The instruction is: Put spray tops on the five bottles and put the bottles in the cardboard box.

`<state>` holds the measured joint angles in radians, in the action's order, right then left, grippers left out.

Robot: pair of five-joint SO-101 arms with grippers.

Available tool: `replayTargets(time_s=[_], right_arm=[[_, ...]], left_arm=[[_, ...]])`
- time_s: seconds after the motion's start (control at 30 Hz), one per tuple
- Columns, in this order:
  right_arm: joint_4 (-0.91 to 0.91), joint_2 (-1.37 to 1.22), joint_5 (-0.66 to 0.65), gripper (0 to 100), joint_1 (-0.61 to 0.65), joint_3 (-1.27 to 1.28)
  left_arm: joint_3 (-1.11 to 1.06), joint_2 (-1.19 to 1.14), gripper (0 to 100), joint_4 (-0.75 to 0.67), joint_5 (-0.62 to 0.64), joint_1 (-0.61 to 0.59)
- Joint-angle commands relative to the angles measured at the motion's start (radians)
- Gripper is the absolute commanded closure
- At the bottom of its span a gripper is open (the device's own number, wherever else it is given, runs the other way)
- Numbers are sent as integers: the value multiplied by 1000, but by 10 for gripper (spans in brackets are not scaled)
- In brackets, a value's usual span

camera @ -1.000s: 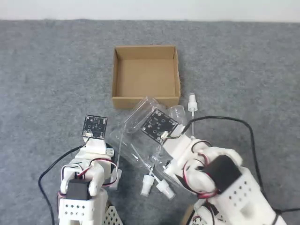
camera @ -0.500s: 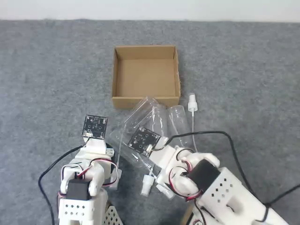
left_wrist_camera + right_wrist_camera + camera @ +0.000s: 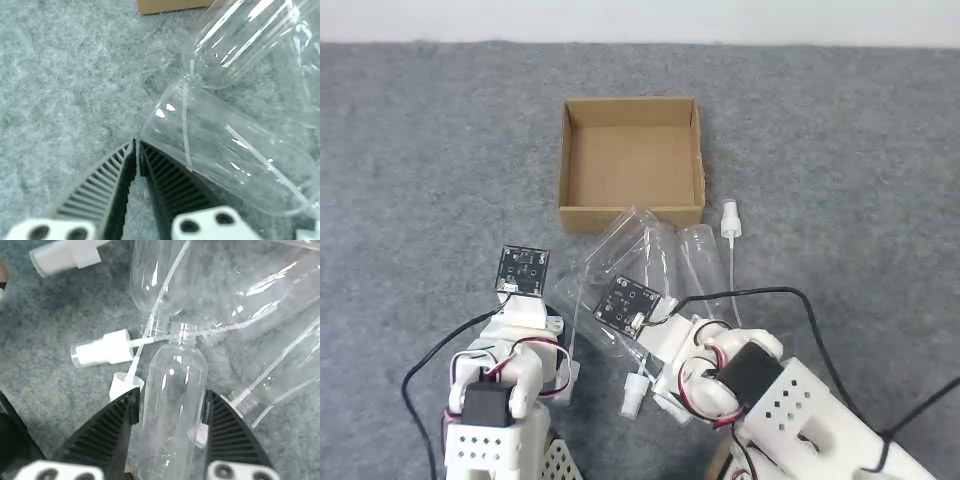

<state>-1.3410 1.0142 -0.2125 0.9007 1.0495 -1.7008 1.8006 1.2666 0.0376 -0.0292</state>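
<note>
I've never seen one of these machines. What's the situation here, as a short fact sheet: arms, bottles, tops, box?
Cardboard box: open, upright, no bottle in it.
Left gripper: shut on nothing, beside a lying bottle.
Right gripper: part open around a clear bottle with no top on.
Other bottles: lying heaped in front of the box.
Spray tops: loose on the table; one near the box's corner.

The bench is covered with grey carpet; a cardboard box, bottles and white spray tops are laid directly on it.
</note>
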Motion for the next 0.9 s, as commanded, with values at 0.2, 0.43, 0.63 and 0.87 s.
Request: replayTargets(time_s=[0.2, 0.43, 0.63, 0.87], right_arm=[[30, -81, 12, 827, 8, -29], [33, -332, 15, 827, 8, -126], [39, -426, 15, 827, 8, -153], [102, -435, 6, 827, -74, -146]], left_arm=[[16, 21, 986, -3, 2, -2], [16, 21, 986, -3, 2, -2], [16, 21, 986, -3, 2, -2], [16, 21, 986, -3, 2, -2]])
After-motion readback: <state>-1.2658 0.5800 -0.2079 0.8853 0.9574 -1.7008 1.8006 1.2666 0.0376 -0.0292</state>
